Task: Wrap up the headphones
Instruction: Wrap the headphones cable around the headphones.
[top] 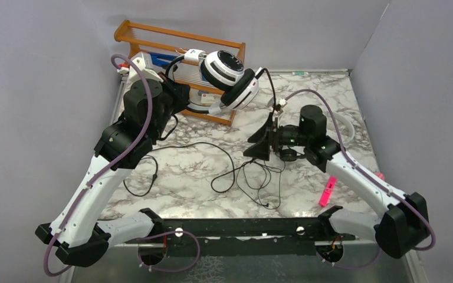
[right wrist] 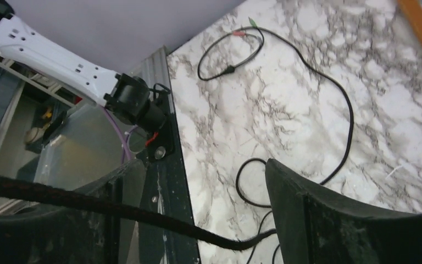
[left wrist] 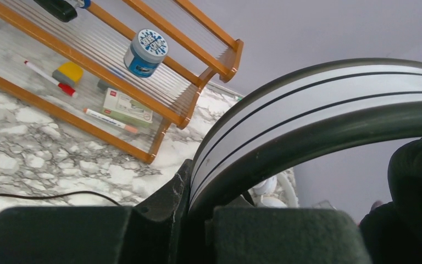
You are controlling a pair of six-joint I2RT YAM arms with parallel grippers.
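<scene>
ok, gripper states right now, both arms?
Left gripper: closed on the white headphones, gripping the headband and holding them in the air.
Right gripper: open; the black cord runs across the gap, not pinched.

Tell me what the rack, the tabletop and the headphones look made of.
Rack: orange-brown rails, likely varnished wood. Tabletop: grey-veined white, marble look, possibly a printed laminate. Headphones: glossy white shells, probably plastic; black pads look soft and matte.
</scene>
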